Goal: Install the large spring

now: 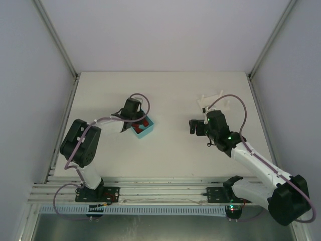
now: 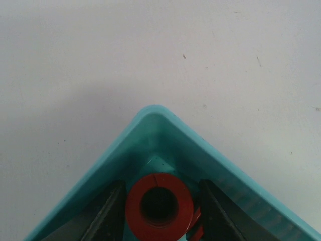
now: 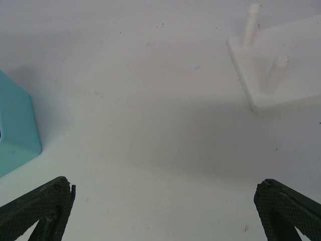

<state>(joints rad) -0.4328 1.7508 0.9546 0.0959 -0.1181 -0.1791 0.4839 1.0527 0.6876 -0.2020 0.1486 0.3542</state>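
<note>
Large red spring (image 2: 158, 207) in teal plastic bin (image 2: 150, 120), flanked by left gripper (image 2: 161, 193), grip unclear; right gripper (image 3: 165, 187) wide apart, empty.

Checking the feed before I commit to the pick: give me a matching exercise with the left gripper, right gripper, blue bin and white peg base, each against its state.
Things:
1. left gripper
2. right gripper
3. blue bin
4. white peg base

States:
a. the pegs in view are bare
b. wide open over the table
c. contains the red part
d. fingers on either side of the red part

Pairs: 1-d; 2-b; 3-c; 4-a
</note>
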